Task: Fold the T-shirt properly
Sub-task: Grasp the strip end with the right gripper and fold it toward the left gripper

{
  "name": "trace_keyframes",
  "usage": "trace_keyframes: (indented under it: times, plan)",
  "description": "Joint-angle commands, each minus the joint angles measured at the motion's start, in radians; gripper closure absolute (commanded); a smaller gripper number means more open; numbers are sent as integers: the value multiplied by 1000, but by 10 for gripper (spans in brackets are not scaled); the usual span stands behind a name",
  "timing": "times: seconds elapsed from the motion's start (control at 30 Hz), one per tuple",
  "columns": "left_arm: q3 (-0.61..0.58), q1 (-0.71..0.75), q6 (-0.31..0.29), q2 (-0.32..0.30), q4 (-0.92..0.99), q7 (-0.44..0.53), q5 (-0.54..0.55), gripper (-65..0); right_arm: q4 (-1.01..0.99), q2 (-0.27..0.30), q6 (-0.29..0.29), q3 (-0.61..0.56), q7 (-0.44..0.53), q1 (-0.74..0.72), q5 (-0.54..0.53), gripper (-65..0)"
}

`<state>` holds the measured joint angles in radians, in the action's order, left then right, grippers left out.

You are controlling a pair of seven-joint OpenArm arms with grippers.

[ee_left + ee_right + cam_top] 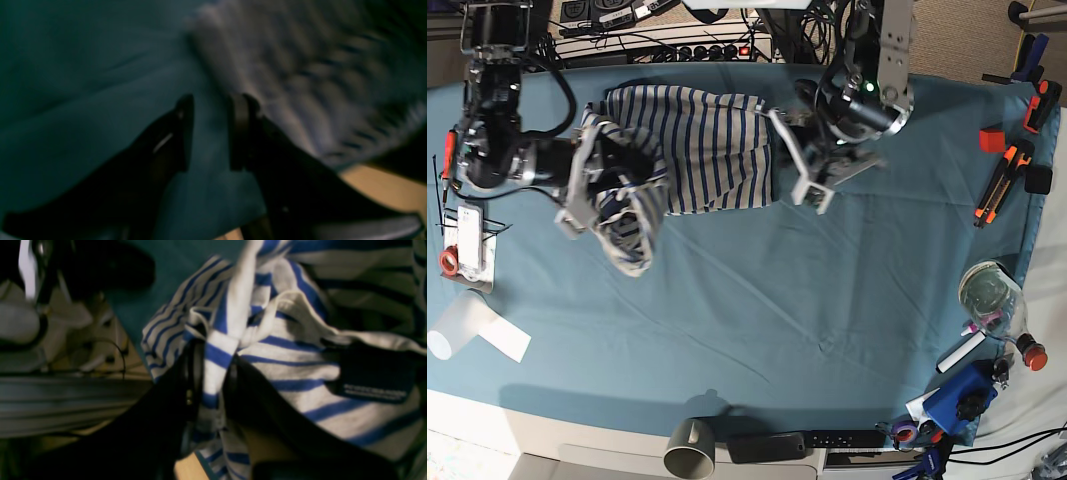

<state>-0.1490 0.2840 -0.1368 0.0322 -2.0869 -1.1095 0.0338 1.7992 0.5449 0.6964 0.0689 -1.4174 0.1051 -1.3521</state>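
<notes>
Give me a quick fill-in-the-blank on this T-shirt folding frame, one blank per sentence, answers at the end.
1. The right gripper is shut on a bunched fold of the ____.
2. The left gripper is open, with only ____-coloured table cloth showing between its fingers.
3. The T-shirt is white with thin ____ stripes.
4. In the right wrist view, a small dark ____ shows on the shirt's fabric.

Missing words: T-shirt; teal; blue; label

A robotics lab or workshop bench: a teal cloth [757,300] covers the table, with orange-handled clamps [1007,175] at one edge, tangled cables and a power strip [697,48] behind it.
</notes>
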Motion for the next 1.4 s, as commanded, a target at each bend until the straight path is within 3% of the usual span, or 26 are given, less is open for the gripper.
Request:
trace_keyframes:
  times: [0.0, 0.13, 0.3, 0.47, 0.87, 1.0, 1.27, 1.37]
  plan:
    - [-3, 8, 16, 1, -25, 11, -23, -165, 15, 18, 2, -13, 21, -15, -20, 0]
    - [-3, 43, 33, 0, -29, 32, -113, -165, 16, 33, 2, -97, 21, -39, -17, 0]
    - [-3, 51, 33, 1, -29, 43, -109, -165, 21, 103, 2, -214, 21, -74, -25, 0]
    - [-3, 51, 33, 1, -28, 64, -108, -165, 21, 153, 2, -317, 21, -119, -131, 0]
    - [-3, 51, 52, 1, -28, 96, -109, -165, 21, 142, 2, -612, 21, -226, -84, 0]
    - [-3, 51, 51, 1, -28, 97, -109, -166, 21, 128, 2, -623, 21, -235, -31, 0]
    - [-3, 51, 51, 1, -28, 97, -109, -166, 21, 129, 2, -623, 21, -275, -67, 0]
    - [-3, 51, 50, 1, -28, 97, -109, -166, 21, 129, 2, -623, 21, -290, -85, -99]
